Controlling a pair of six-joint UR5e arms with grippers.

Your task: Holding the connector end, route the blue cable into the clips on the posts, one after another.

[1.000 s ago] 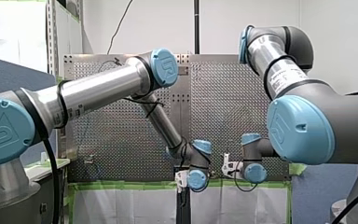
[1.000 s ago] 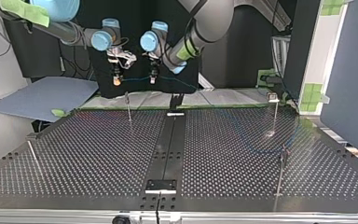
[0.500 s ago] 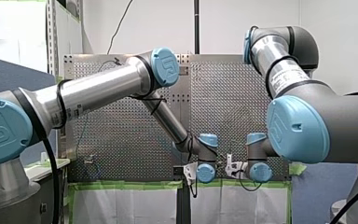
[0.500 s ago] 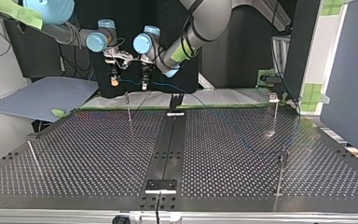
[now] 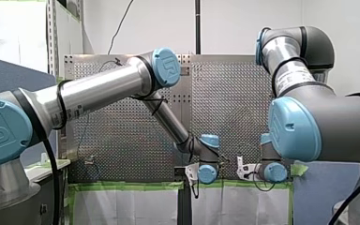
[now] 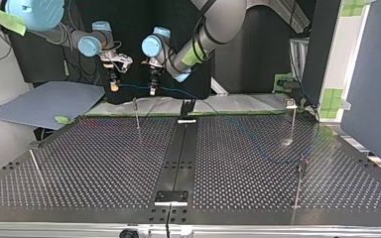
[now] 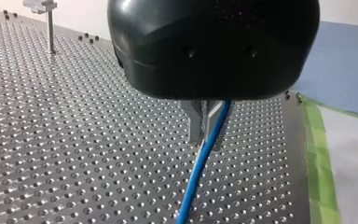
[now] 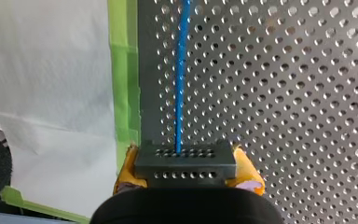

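Blue cable point(image 7: 200, 172) runs between my left arm's fingers point(image 7: 195, 122), which are closed on it. My right arm's fingers point(image 8: 127, 171) clamp its connector point(image 8: 185, 163).

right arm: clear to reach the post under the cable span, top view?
Probably yes. My right pincer, gripping the blue cable, hangs just above the post in the top view, with nothing visible between them. Depth is hard to judge.
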